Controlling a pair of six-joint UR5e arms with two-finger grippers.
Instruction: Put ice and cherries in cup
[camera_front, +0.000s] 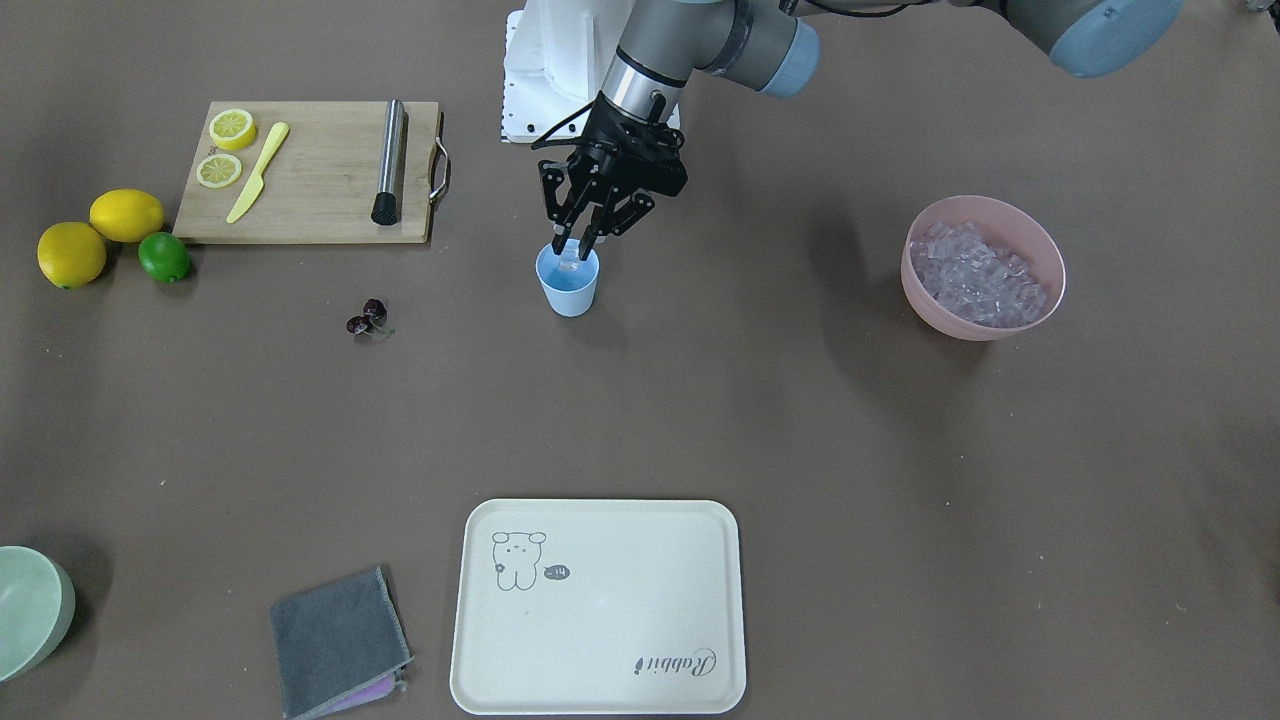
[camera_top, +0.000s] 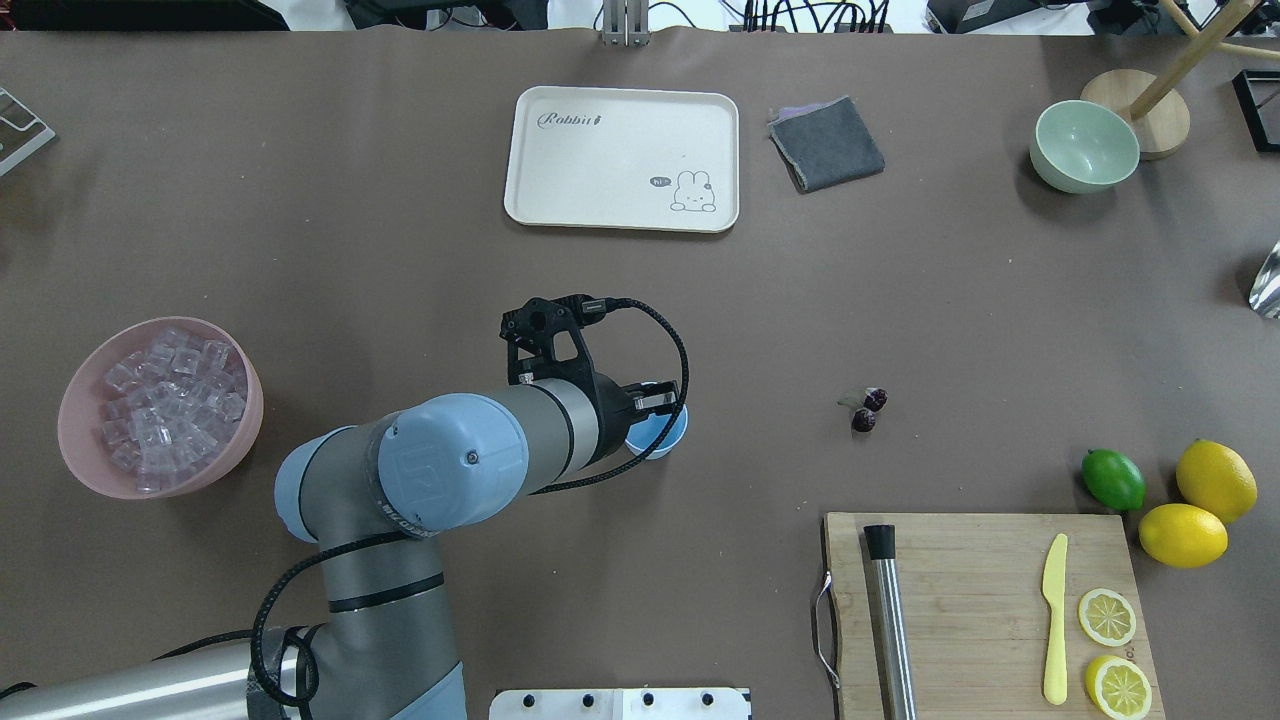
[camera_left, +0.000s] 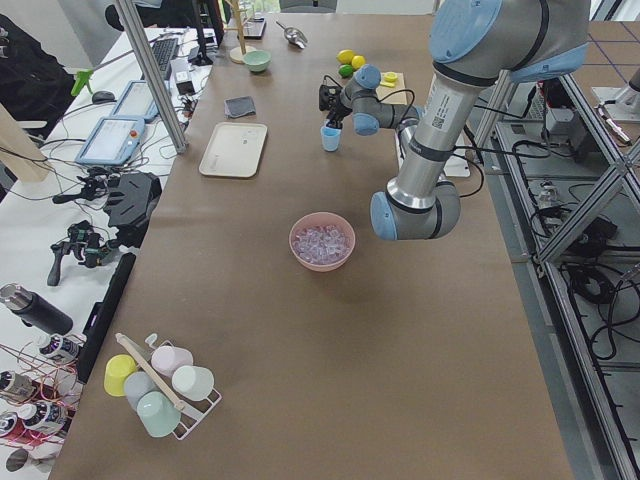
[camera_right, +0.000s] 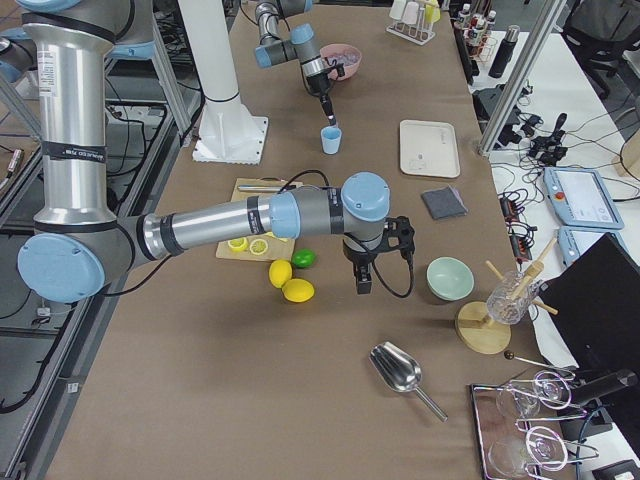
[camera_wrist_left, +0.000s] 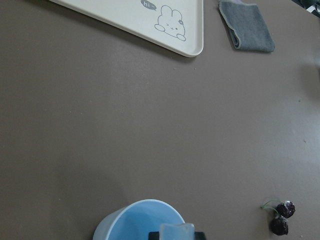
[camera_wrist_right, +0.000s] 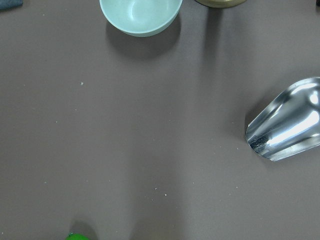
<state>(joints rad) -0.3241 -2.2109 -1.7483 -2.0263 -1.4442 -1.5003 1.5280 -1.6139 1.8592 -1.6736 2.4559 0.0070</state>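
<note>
The light-blue cup stands upright near the table's middle. My left gripper hangs straight over its mouth, fingertips at the rim, opening to release one clear ice cube. More ice fills the pink bowl on the robot's left. The cherries lie on the table between the cup and the cutting board, also low right in the left wrist view. My right gripper shows only in the exterior right view, hovering past the lemons; it is wide open.
A wooden cutting board holds lemon slices, a yellow knife and a metal muddler. Two lemons and a lime sit beside it. A cream tray, a grey cloth, a pale green bowl and a metal scoop lie farther off.
</note>
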